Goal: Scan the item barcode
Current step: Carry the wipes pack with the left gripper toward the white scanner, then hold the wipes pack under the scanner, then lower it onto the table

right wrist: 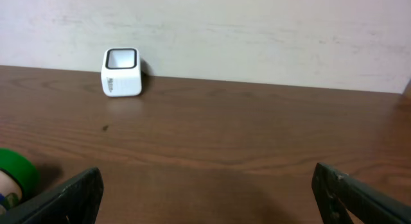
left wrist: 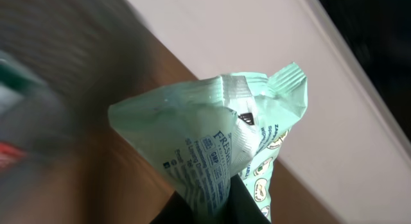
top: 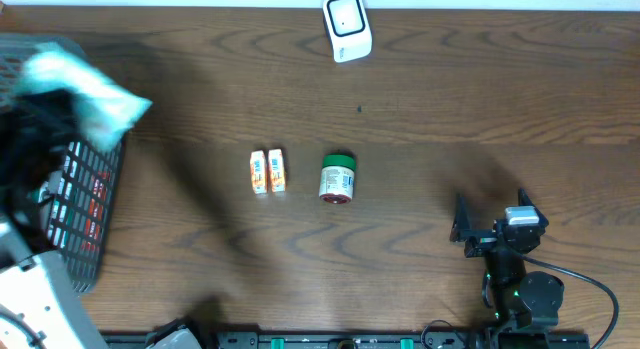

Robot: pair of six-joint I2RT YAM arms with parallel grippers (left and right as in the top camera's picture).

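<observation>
The task item, a mint-green packet (left wrist: pixel 212 147), is held clamped at its lower end in the left hand (left wrist: pixel 209 208), with the crimped top seal pointing away from the wrist. In the overhead view the packet (top: pixel 85 89) is located at the far left of the desk (top: pixel 420 129), raised above the wire basket (top: pixel 85 219); its outline is blurred, so the long axis can only be judged as running roughly from upper left to lower right. The white scanner (top: pixel 347 27) stands at the far edge of the desk, near the centre, well apart from the packet and to the right of it. The coming move is therefore judged to be a carry rightward and toward the far edge, with the printed face turned to the scanner window. The barcode position cannot be determined. The right hand (right wrist: pixel 209 198) is held with its fingers wide apart and empty, low at the near right. It is the nearer hand to the scanner, but the packet is held on the left.
</observation>
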